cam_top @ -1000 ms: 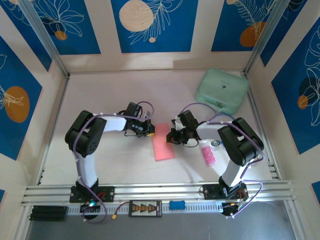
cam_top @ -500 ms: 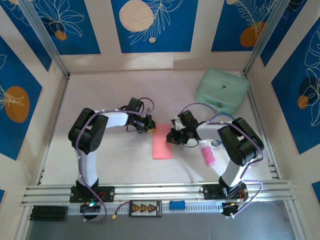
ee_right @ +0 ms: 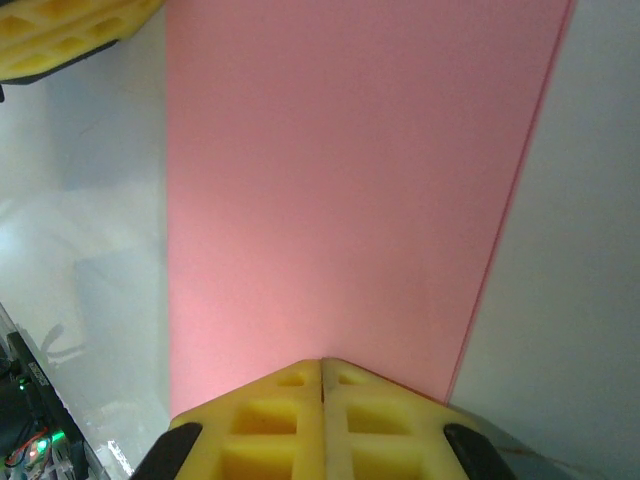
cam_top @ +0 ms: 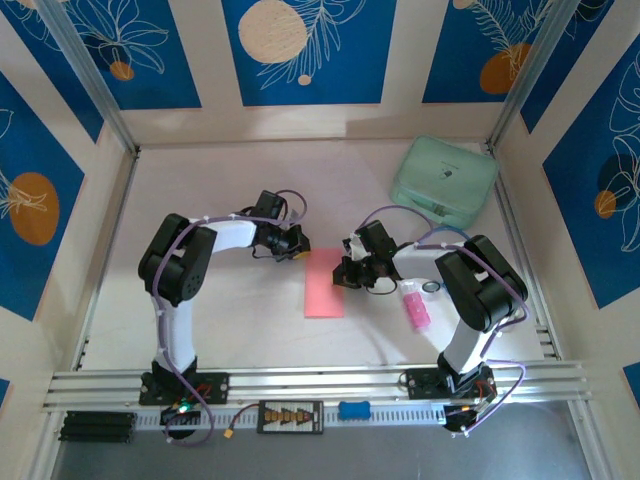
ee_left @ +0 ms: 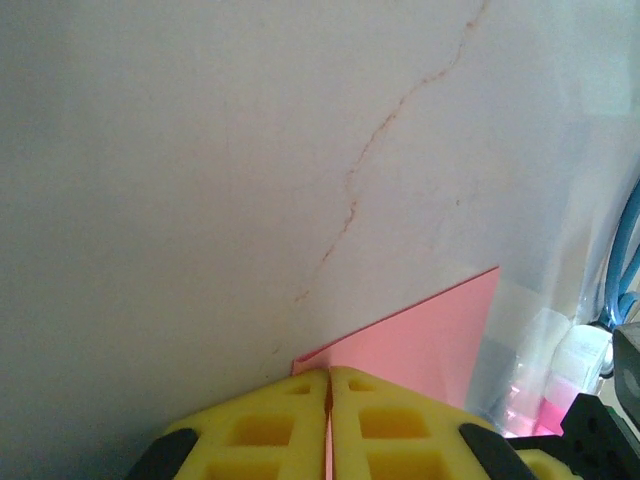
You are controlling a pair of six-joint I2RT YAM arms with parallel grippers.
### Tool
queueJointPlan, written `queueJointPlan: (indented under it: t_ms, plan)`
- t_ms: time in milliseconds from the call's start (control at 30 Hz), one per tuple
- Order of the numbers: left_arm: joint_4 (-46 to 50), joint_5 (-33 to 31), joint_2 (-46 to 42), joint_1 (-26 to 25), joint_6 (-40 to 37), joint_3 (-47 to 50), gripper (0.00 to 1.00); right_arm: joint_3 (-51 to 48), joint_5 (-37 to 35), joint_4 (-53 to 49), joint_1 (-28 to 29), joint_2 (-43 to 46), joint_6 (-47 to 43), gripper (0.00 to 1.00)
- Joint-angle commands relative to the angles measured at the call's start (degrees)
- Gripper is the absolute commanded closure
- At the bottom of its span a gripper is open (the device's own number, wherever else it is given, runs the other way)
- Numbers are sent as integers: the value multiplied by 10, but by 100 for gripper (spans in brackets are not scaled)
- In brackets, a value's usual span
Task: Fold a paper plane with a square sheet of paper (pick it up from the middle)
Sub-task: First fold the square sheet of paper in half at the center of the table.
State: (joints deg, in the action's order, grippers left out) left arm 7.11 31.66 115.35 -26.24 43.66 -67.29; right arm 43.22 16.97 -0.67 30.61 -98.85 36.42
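The square sheet of paper (cam_top: 324,284) lies on the white table as a narrow salmon-pink rectangle, folded double. My left gripper (cam_top: 298,249) sits at its far left corner. In the left wrist view the yellow fingers (ee_left: 260,430) are shut at the paper's corner (ee_left: 420,345), with a pink sliver in the seam between them. My right gripper (cam_top: 346,275) is at the paper's right edge. Its fingers (ee_right: 270,430) are shut, tips resting on the paper (ee_right: 340,180), nothing between them.
A mint-green case (cam_top: 444,181) stands at the back right. A chunky bright-pink stick (cam_top: 415,309) lies just on the near side of the right forearm, with a small ring (cam_top: 430,287) beside it. Walls enclose the table on three sides.
The paper has swung from tilted to straight, long edges running near to far. My left gripper has shifted slightly farther back with its corner. The right gripper has stayed put.
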Motion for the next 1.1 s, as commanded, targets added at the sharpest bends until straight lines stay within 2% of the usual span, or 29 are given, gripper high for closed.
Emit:
queueJointPlan:
  t_ms: [0, 233, 433, 567, 667, 900, 1000, 1067]
  plan:
    - [-23, -12, -20, 14, 4, 17, 89, -24, -19, -86, 4, -21, -13, 100]
    - [-32, -19, -85, 12, -13, 51, 88, -6, -13, -102, -1, -32, -35, 100]
    - [-18, -9, -120, -7, -63, 76, 88, 13, 0, -109, -3, -43, -47, 100]
    - [-32, 29, -94, -15, -74, 75, 88, 18, 1, -112, -3, -50, -48, 100]
    - [-45, 34, -68, -17, -69, 66, 88, 18, 1, -113, -3, -50, -48, 100]
    - [-38, -10, -16, -11, -73, 50, 89, 15, 1, -115, -3, -48, -46, 100]
    - [-30, -48, -12, 2, -38, 59, 91, 12, 2, -115, -3, -46, -46, 100]
    - [-51, -39, -10, 15, -15, 67, 91, 11, 1, -115, -3, -44, -46, 100]
